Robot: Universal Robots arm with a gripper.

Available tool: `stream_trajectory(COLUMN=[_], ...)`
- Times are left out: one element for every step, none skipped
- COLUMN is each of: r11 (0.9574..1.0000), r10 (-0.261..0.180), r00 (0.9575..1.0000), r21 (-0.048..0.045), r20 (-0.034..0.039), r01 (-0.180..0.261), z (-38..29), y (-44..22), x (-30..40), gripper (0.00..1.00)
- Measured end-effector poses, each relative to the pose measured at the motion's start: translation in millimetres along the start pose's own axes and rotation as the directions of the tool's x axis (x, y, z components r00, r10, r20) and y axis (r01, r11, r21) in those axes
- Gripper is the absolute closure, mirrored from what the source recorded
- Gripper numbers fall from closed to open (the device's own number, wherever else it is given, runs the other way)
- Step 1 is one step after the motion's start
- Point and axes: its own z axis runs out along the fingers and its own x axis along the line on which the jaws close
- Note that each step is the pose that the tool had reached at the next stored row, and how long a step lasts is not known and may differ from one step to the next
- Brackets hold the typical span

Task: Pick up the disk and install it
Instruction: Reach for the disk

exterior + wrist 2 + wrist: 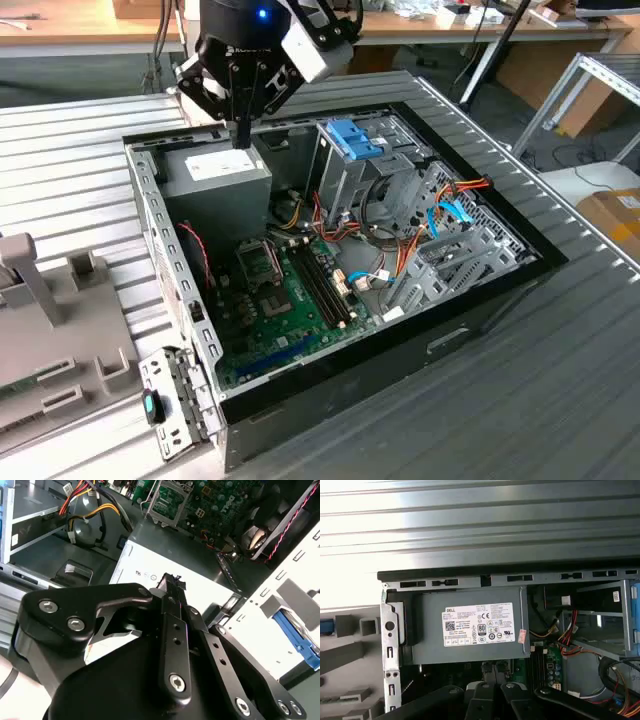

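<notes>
The hand [241,136] [170,583] is hanging over the back corner of the open computer case [545,262], its black fingers pressing together and pinching nothing. Its tip is pointing down at the grey power supply [215,175] with the white sticker, near that box's rear edge; whether it is touching the box cannot be told. The case is lying on its side on the ribbed metal counter [70,140], showing the green motherboard [285,315], bundles of red, orange and yellow cables [395,240] and a metal drive cage [345,175] wearing a blue latch [352,137]. In the second wrist view what looks like the disk [296,636] is showing as a blue plastic frame edge, sitting outside the case's perforated side wall beneath a grey block, well apart from the hand; its metal body is hiding there. A grey fixture [60,340] is standing on the counter at the exterior view's left, beside the case
</notes>
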Motion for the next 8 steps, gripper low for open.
stream_trajectory(r11=[1.0000, 1.0000, 1.0000, 1.0000, 1.0000, 1.0000, 1.0000, 1.0000], r10=[0.000, 0.000, 0.000, 0.000, 0.000, 0.000, 0.000, 0.000], r00=[1.0000, 1.0000, 1.0000, 1.0000, 1.0000, 1.0000, 1.0000, 1.0000], r21=[0.0000, 0.0000, 0.0000, 0.0000, -0.0001, 0.0000, 0.0000, -0.0001], r20=[0.0000, 0.0000, 0.0000, 0.0000, 0.0000, 0.0000, 0.0000, 0.0000], r01=[0.000, 0.000, 0.000, 0.000, 0.000, 0.000, 0.000, 0.000], z=[0.0, 0.0, 0.0, 0.0, 0.0, 0.0, 0.0, 0.0], y=[0.0, 0.0, 0.0, 0.0, 0.0, 0.0, 0.0, 0.0], x=[0.0, 0.0, 0.0, 0.0, 0.0, 0.0, 0.0, 0.0], gripper=[0.89, 0.89, 0.89, 0.89, 0.89, 0.89, 0.89, 0.89])
